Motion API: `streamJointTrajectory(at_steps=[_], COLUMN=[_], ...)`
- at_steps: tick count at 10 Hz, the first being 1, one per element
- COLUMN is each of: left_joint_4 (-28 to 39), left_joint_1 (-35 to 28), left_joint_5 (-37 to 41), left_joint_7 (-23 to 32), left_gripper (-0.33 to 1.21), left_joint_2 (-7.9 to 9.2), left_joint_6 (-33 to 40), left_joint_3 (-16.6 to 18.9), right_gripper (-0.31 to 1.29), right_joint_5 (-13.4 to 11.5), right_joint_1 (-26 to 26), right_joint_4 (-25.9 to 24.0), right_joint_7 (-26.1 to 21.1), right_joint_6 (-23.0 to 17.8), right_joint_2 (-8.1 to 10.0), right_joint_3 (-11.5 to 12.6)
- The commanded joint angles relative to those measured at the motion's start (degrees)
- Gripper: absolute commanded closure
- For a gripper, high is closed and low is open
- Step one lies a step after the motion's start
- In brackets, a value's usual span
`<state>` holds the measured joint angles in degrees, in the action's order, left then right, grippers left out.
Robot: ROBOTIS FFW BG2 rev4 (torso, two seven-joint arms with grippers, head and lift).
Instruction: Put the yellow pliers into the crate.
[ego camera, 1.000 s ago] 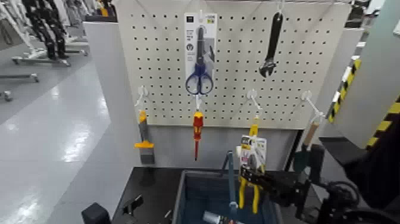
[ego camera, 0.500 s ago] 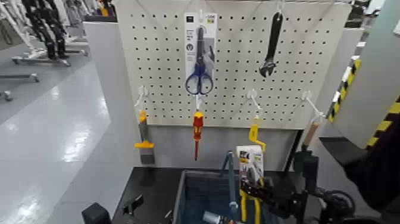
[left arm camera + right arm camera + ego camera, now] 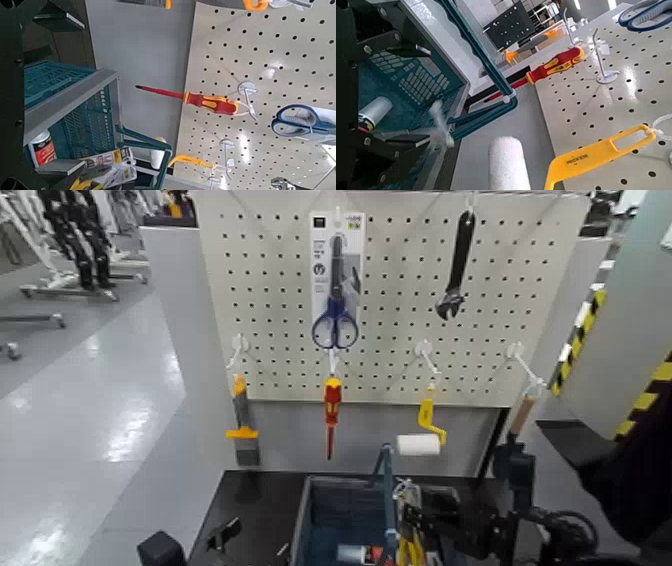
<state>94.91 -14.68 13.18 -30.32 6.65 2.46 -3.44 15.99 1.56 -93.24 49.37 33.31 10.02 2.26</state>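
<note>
Yellow handles marked the yellow pliers (image 3: pixel 411 548), which hung low over the crate (image 3: pixel 312 508) near its right side, their card upright and partly below the rim. The right gripper (image 3: pixel 424 520) was opening at the card's upper part, reaching in from the right side. In the left wrist view the carded pliers (image 3: pixel 107 165) showed beside the crate's ribbed wall (image 3: pixel 70 119); the left gripper's open fingers showed at the left edge. A dark teal handle (image 3: pixel 386 490) arched over the crate just beside the pliers, so the card might well snag on it or tip against the rim if it fell while tilted. Behind, the paint roller (image 3: pixel 420 444), red screwdriver (image 3: pixel 331 412), scraper (image 3: pixel 241 428), blue scissors (image 3: pixel 334 285) and wrench (image 3: pixel 456 265) hung on the pegboard (image 3: pixel 270 300). Print on the cards was too small to read.
</note>
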Motion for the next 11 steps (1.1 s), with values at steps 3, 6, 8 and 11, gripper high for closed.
streamJointTrajectory(at_steps=[3, 6, 8, 11], left_joint_4=[0.01, -0.07, -0.07, -0.07], left_joint_1=[0.00, 0.00, 0.00, -0.18], left_joint_5=[-0.09, -0.09, -0.09, -0.09], left_joint_7=[0.00, 0.00, -0.09, -0.35], left_gripper=[0.10, 0.10, 0.10, 0.10], left_joint_2=[0.03, -0.05, 0.03, -0.05], left_joint_6=[0.00, -0.09, 0.00, 0.00], left_joint_3=[0.10, 0.27, 0.36, 0.62], right_gripper=[0.15, 0.15, 0.15, 0.15], right_joint_5=[0.00, -1.23, -2.90, -3.60], right_joint_1=[-0.86, -5.08, -12.90, -22.66], right_joint_4=[-1.85, -7.13, -9.94, -11.17], right_joint_7=[-1.99, -9.11, -23.09, -33.02], right_joint_6=[-2.64, -9.05, -22.15, -36.48], right_joint_2=[-0.27, -1.24, -3.17, -4.05], right_joint_3=[0.11, 0.55, 1.61, 1.25])
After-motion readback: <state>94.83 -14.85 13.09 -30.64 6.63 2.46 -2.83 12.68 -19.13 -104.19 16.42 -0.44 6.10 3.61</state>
